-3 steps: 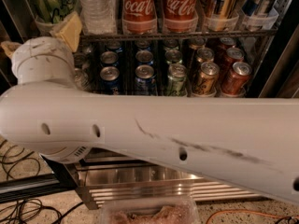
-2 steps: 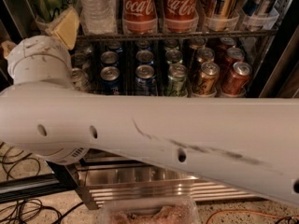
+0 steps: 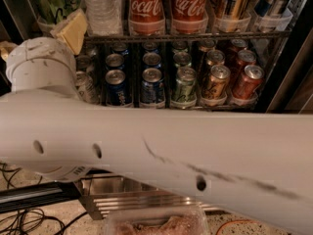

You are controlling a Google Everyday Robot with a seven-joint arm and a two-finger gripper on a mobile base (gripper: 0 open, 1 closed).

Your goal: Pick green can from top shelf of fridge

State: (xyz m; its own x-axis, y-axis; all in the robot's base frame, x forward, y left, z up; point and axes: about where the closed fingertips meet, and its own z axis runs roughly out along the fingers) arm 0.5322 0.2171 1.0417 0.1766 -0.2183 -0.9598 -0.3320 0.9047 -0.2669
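Note:
The green can [image 3: 49,1], tall, pale green with dark script, stands at the far left of the top shelf [image 3: 195,35] of the fridge [image 3: 293,58], its top cut off by the frame edge. My gripper [image 3: 38,39] is just below and in front of the can, at the shelf's left end. One tan fingertip [image 3: 72,29] sits by the can's lower right and the other [image 3: 6,48] is out to the left; the fingers are spread and hold nothing. My white arm [image 3: 156,151] crosses the whole view.
A water bottle [image 3: 100,9], two tall Coca-Cola cans [image 3: 145,6] and further tall cans stand right of the green can. Short cans [image 3: 152,84] fill the rack below. The stainless base [image 3: 122,195], floor cables [image 3: 24,222] and a plastic container [image 3: 156,224] are underneath.
The gripper has edged slightly up toward the green can's base. Nothing else has moved.

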